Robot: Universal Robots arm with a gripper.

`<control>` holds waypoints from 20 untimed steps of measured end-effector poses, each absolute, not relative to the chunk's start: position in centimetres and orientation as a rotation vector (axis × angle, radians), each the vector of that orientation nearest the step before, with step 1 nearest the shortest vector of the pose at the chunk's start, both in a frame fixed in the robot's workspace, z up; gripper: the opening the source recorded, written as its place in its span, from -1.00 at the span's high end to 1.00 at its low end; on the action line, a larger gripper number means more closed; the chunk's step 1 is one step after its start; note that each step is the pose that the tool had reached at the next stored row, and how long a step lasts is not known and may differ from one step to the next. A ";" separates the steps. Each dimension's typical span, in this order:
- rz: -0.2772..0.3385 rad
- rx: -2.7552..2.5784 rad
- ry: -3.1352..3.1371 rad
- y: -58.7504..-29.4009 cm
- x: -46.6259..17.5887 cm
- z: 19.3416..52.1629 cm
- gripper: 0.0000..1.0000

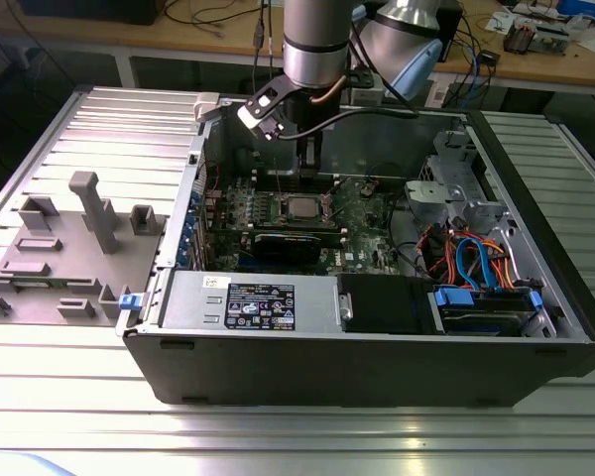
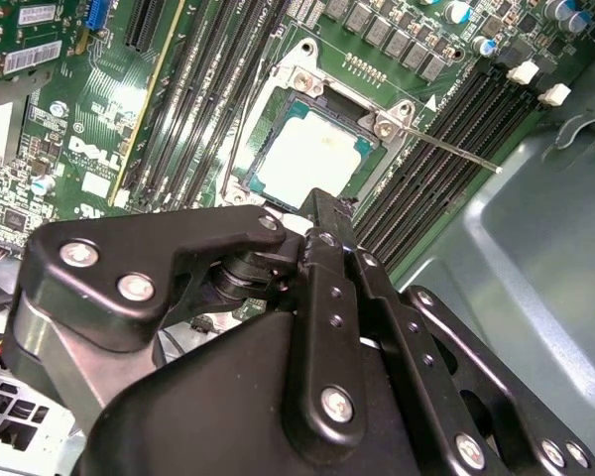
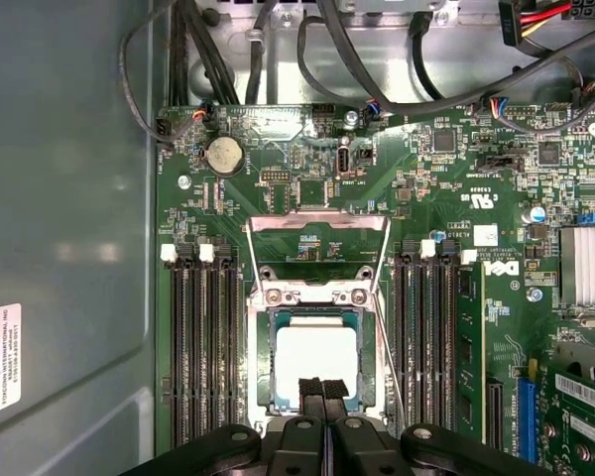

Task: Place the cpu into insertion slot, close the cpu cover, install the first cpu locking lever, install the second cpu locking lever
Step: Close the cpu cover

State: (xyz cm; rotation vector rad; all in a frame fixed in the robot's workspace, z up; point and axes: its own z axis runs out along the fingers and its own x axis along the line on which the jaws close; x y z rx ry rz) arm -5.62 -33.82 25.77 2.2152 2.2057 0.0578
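The gripper (image 3: 322,389) tips cover one edge of the cpu (image 3: 317,359); in the second wrist view its black body hides part of the insertion slot (image 2: 276,127) (corner nearest camera). Exterior view: cpu too small to judge seating.

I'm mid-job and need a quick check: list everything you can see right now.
computer case: one, black, lying open on the table
table: one, silver, ribbed, under the case
fixture tray: one, grey, at the exterior view's left of the case
motherboard: one, green, inside the case
insertion slot: one, silver rim, middle of the motherboard
cpu: one, silver-grey, seated in the insertion slot
cpu cover: one, grey, open, beside the slot
coin battery: one, silver, on the motherboard
cables: several, blue and orange, case's end at the exterior view's right
arm: one, silver-grey, above the case
gripper: one, black, shut, over the cpu's edge
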 end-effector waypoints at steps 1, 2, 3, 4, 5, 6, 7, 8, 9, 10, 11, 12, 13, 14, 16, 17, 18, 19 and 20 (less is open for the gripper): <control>0.058 2.215 2.206 -33.8 -5.6 25.8 0.79; 0.058 2.215 2.206 -33.8 -5.6 25.8 0.79; 0.057 2.215 2.206 -33.8 -5.6 25.8 0.79; 0.057 2.215 2.206 -33.8 -5.6 25.8 0.79; 0.057 2.215 2.206 -33.8 -5.6 25.8 0.79; 0.057 2.215 2.206 -33.8 -5.6 25.8 0.79; 0.057 2.215 2.206 -33.8 -5.6 25.8 0.79; 0.058 2.215 2.206 -33.8 -5.6 25.8 0.79; 0.057 2.215 2.206 -33.8 -5.6 25.8 0.79; 0.058 2.215 2.206 -33.8 -5.6 25.8 0.79; 0.057 2.215 2.206 -33.8 -5.6 25.8 0.79; 0.057 2.215 2.206 -33.8 -5.6 25.9 0.79; 0.057 2.215 2.206 -33.8 -5.6 26.0 0.79; 0.057 2.215 2.206 -33.8 -5.6 26.0 0.79; 0.057 2.215 2.206 -33.8 -5.6 26.2 0.79; 0.058 2.215 2.206 -33.8 -5.6 26.3 0.79; 0.058 2.215 2.206 -33.8 -5.6 26.4 0.79; 0.057 2.215 2.206 -33.8 -5.6 26.6 0.79; 0.057 2.215 2.206 -33.8 -5.6 26.7 0.79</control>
